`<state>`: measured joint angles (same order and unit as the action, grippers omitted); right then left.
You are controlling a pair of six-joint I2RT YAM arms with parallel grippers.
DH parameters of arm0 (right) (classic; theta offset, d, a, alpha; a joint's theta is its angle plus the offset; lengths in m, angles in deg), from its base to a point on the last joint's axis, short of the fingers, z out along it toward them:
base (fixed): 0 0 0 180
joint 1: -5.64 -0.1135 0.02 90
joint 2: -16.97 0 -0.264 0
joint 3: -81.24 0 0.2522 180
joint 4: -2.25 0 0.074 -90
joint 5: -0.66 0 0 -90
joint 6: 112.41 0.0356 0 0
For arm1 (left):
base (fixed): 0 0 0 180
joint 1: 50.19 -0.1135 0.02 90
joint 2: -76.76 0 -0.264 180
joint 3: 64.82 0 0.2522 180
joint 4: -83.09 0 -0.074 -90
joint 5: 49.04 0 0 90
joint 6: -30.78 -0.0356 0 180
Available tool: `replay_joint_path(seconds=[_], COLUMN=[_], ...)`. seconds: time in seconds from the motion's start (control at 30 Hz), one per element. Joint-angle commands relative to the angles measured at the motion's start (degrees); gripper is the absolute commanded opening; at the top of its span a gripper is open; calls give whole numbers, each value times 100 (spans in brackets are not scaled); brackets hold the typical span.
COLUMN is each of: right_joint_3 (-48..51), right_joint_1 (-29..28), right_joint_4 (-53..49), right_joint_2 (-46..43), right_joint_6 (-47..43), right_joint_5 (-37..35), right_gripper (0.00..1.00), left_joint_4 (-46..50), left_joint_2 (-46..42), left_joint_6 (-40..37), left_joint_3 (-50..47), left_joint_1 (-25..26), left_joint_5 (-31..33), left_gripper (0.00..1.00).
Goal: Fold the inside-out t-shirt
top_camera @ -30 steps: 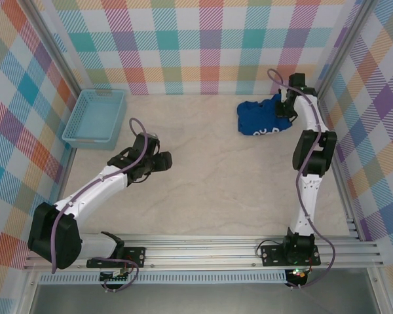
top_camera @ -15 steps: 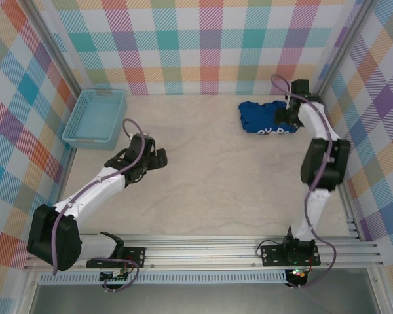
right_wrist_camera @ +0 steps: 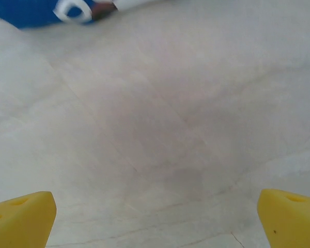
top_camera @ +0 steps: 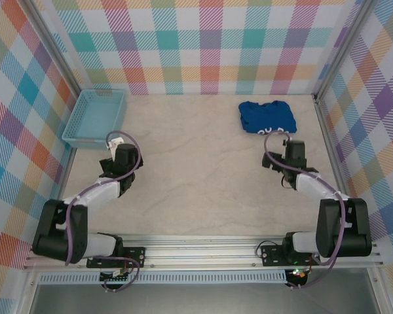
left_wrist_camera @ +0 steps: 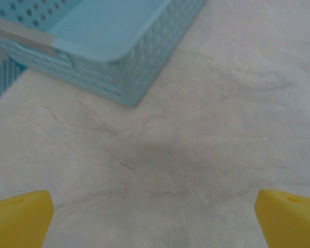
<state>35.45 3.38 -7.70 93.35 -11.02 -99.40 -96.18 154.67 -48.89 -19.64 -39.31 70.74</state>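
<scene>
Now, folded t-shirt (top_camera: pixel 267 117) (far right)

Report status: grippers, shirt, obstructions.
Left gripper open, empty, near basket. Right gripper open, empty, just short of t-shirt. T-shirt in compact bundle, far right, untouched. Basket far left, well away from shirt.
</scene>
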Motion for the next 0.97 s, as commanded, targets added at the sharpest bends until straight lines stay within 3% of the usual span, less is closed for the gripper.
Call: replay_joint_path(seconds=[0.0,0.13,0.2,0.33,0.93], right_joint_3=[391,396,684,919,970], right_joint_1=[-31,-50,-38,8,39], right_joint_4=[2130,2670,3608,4492,4633], right_joint_2=[171,450,555,1144,1170], right_joint_6=[-166,-669,-895,-938,-938], right_joint_5=[-275,-218,-109,202,241], right_gripper=[100,100,100,100,100], left_joint_4=[-1419,-2097,-2854,-3651,-3476], left_joint_2=[373,434,471,1231,1165], left_joint_6=[-617,-1097,-1131,-1130,-1085], left_joint_3=[-245,-413,-756,-832,-809], left_joint_1=[-208,-249,-365,-464,-555], left_joint_5=[-872,-1182,-1302,-1580,-1748], left_gripper=[100,100,100,100,100])
